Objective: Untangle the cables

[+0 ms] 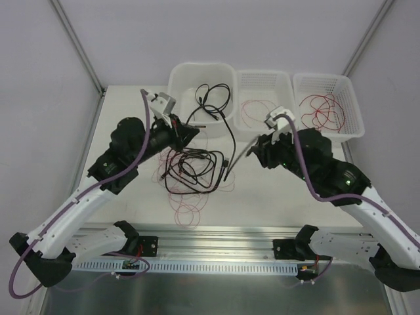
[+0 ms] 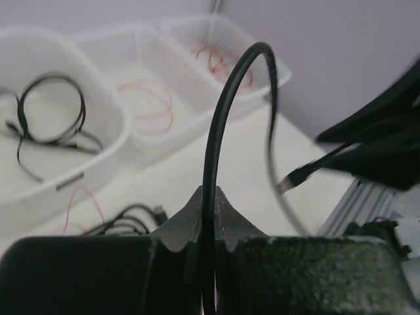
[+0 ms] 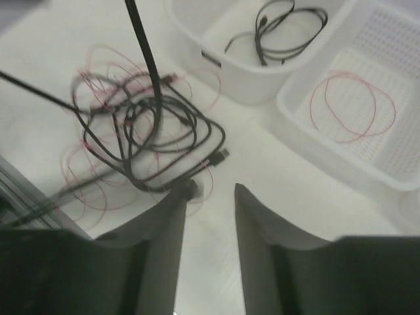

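Note:
The cables lie as a tangle [image 1: 191, 172] of black cables and thin red wires at the table's middle, also seen in the right wrist view as the tangle [image 3: 141, 134]. My left gripper [image 1: 189, 134] is shut on one black cable [image 2: 216, 125]. That cable arcs up from the jaws of the left gripper [image 2: 209, 197] and drops, then bends toward the right gripper. My right gripper [image 1: 248, 152] hovers right of the tangle. In its wrist view the right gripper [image 3: 210, 190] stands open, with nothing between its fingers.
At the back stand three white containers: a tub [image 1: 177, 79] holding a black cable [image 1: 213, 98], a middle basket [image 1: 264, 77] with a red wire [image 1: 252, 108], and a right basket [image 1: 354, 98] with red wires [image 1: 323, 110]. A loose red loop [image 1: 186, 211] lies near the front rail.

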{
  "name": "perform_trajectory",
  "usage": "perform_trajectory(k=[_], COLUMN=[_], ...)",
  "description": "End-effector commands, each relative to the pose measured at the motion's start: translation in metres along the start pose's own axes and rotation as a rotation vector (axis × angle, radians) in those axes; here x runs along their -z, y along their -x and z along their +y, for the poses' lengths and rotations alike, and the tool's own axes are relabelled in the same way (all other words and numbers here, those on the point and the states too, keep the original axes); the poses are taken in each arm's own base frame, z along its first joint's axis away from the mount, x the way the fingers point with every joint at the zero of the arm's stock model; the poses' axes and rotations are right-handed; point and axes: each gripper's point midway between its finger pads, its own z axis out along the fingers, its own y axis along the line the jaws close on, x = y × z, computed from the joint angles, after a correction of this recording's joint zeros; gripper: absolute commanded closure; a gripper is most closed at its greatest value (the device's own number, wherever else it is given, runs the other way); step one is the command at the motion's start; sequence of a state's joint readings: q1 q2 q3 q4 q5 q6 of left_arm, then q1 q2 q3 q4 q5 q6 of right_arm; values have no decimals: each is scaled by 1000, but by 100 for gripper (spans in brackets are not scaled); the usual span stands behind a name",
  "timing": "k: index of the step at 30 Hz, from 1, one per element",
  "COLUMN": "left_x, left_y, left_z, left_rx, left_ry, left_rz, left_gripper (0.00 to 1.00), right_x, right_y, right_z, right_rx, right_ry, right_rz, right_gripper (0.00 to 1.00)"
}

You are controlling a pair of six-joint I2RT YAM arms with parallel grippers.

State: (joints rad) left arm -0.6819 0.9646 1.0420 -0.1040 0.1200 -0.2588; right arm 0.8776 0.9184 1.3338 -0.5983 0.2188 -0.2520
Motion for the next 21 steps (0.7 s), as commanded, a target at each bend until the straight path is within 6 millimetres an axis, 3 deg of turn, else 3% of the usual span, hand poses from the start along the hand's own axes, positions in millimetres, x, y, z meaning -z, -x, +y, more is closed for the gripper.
perform_trajectory(k=[1,2,3,4,5,11,14,17,20,21], left_x=[25,38,35,39,52,75,72,63,56,53], left_y=[91,121,128,141,169,235,252,262,267,267], left_z=[-50,-67,-72,-78,-91,-126,-129,-129,-128,-126], left_rx=[-69,-84,-82,-70,-78,-84,-84,-84,-66,-58], left_ry=[-163,-217,-231,-249,-281,-389,-386,-380,-371,-366], left_rz=[-179,-235,-233,-252,-310,-428,-459,-471,-475,-472], left_gripper=[100,100,100,100,100,100,100,100,100,100], right_x=[-29,-34,-41,-44,-45,-37,-29,-19,-26,-33], right_y=[-38,-46,-54,-59,-61,-43,-34,-21,-19,-29], right_z=[14,18,21,23,27,38,46,66,83,87], right_rx=[-53,-54,-60,-60,-62,-48,-45,-51,-82,-92], right_ry=[23,37,42,50,68,151,211,337,418,431], right_rz=[102,121,149,165,171,88,29,-47,-81,-64], right_gripper=[58,51,41,38,34,22,18,13,12,12])
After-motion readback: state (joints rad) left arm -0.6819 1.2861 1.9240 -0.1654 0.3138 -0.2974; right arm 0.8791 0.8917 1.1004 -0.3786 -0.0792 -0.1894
